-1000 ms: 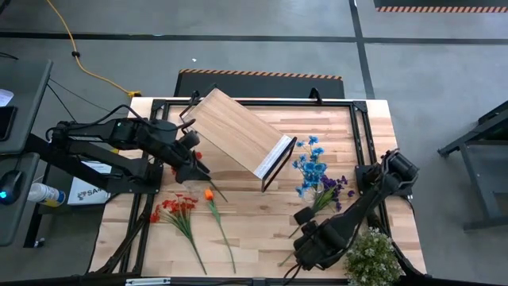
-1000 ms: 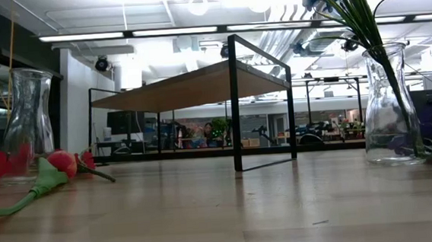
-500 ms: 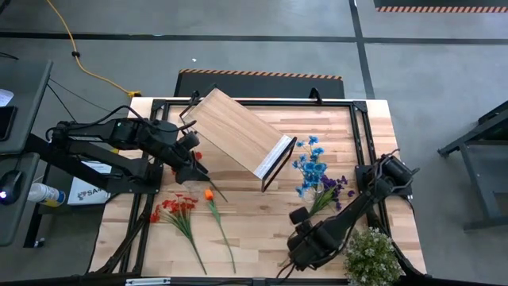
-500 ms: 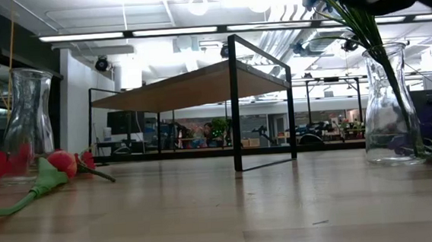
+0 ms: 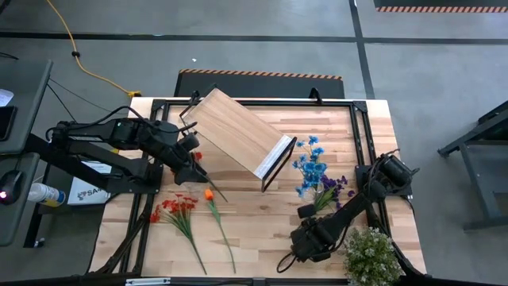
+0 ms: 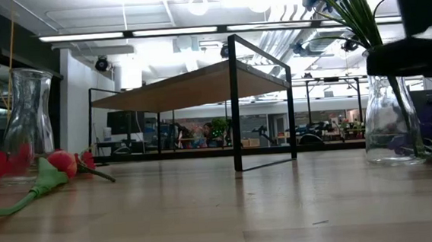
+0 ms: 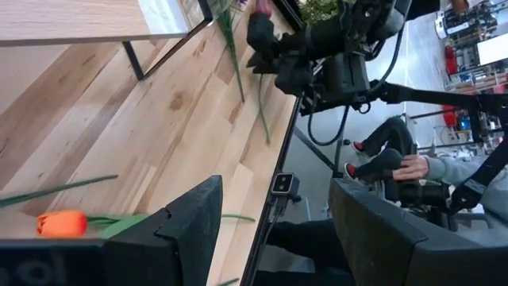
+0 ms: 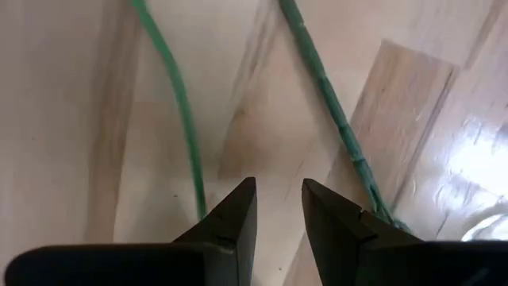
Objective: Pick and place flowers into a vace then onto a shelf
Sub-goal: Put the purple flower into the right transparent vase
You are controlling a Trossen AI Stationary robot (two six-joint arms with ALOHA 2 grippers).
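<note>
My right gripper (image 5: 300, 251) (image 8: 279, 187) hangs low over the near right of the table, fingers pointing down and a little apart. Two green flower stems (image 8: 181, 119) (image 8: 333, 103) lie flat on the wood, one outside each finger, untouched. Blue blooms stand in a glass vase (image 6: 387, 117) and purple blooms lie beside it. Red sprays (image 5: 176, 210) and the orange tulip (image 5: 209, 194) lie on the near left. My left gripper (image 5: 197, 167) (image 7: 274, 183) waits open beside a red rose (image 6: 62, 162). The shelf (image 5: 238, 133) stands in the middle.
A second glass vase (image 6: 28, 111) stands on the left. A bushy green plant (image 5: 371, 257) sits at the near right corner, close behind my right arm (image 6: 416, 38). A black frame (image 5: 361, 107) runs round the table. A person (image 7: 413, 171) sits beyond the table's edge.
My right arm has come down toward the table at the near right, bringing its gripper low over the loose stems. The flowers, vases and shelf have stayed where they were.
</note>
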